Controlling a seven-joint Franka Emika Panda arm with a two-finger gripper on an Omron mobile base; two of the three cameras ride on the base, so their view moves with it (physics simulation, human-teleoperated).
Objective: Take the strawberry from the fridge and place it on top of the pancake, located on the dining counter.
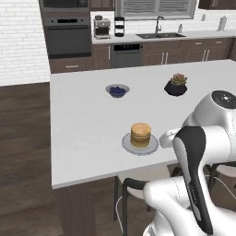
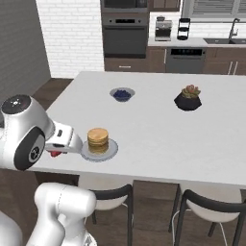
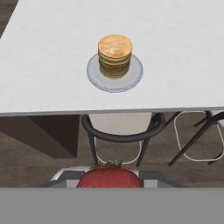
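The gripper [image 3: 110,183] is clamped on the strawberry [image 3: 110,177], red flesh and green cap wedged between its tips at the bottom of the hand view. In the right base view a red speck shows under the hand, short of the near edge of the dining counter [image 1: 83,124], so the fruit hangs off the counter, over the stools [image 3: 118,131]. The pancake [image 3: 114,56] stack sits on a grey plate [image 3: 94,76] close to that near edge, with a blue bowl [image 1: 117,91] and a dark pot plant [image 1: 176,86] well back toward the far edge. The carry looks nearly over. Now the hand should clear the counter's near edge, centre the fruit over the top pancake, then come down gently. Release only when the berry is touching or just above the stack, because it is round and may roll off.
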